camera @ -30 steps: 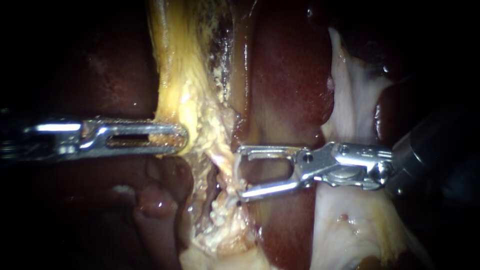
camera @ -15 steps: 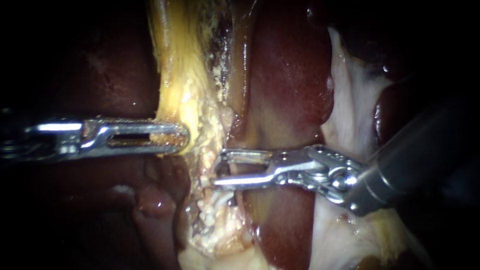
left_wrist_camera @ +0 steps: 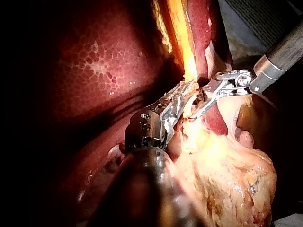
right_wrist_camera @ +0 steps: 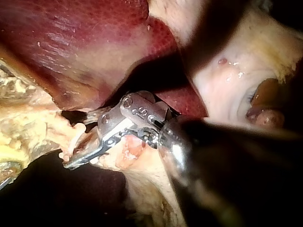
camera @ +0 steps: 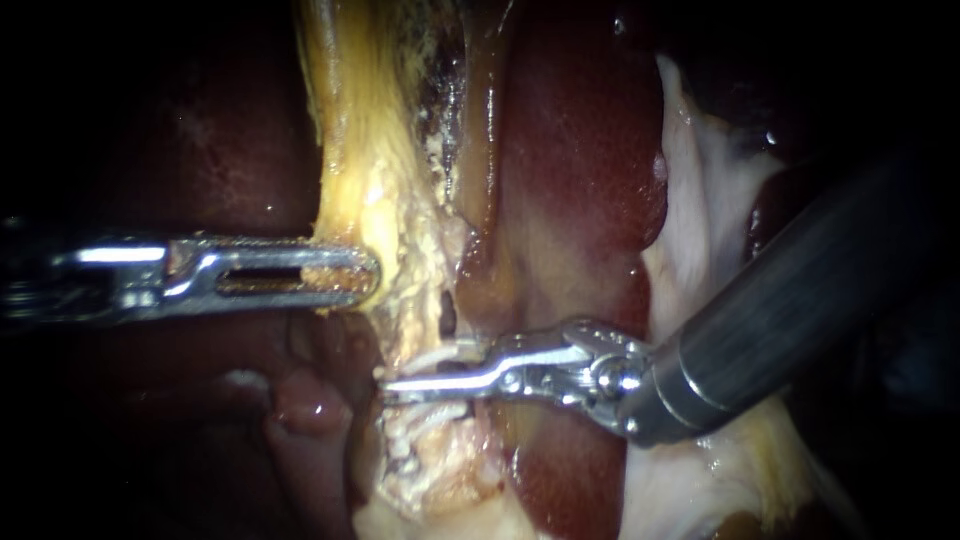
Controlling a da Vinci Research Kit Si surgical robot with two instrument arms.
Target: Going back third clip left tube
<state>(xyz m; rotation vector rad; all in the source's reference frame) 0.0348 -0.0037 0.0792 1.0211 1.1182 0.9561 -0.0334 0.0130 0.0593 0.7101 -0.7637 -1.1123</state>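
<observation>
Endoscope view: I am working the clipping step; the tube is running pale between the liver and the yellow fibrous tissue.
Right instrument: its jaws are clamping the tube from both sides, I think; any clip is hiding between them.
Left instrument: its jaws are gripping the yellow fibrous tissue.
Next move: I am expecting a clean release and straight withdrawal.
Textures: tube crumbly-coated; liver glistening smooth.

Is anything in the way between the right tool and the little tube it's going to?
Nothing visible. The right instrument already has its tip at the pale tube. The left instrument, shut on the yellow tissue, sits apart from it.
</observation>
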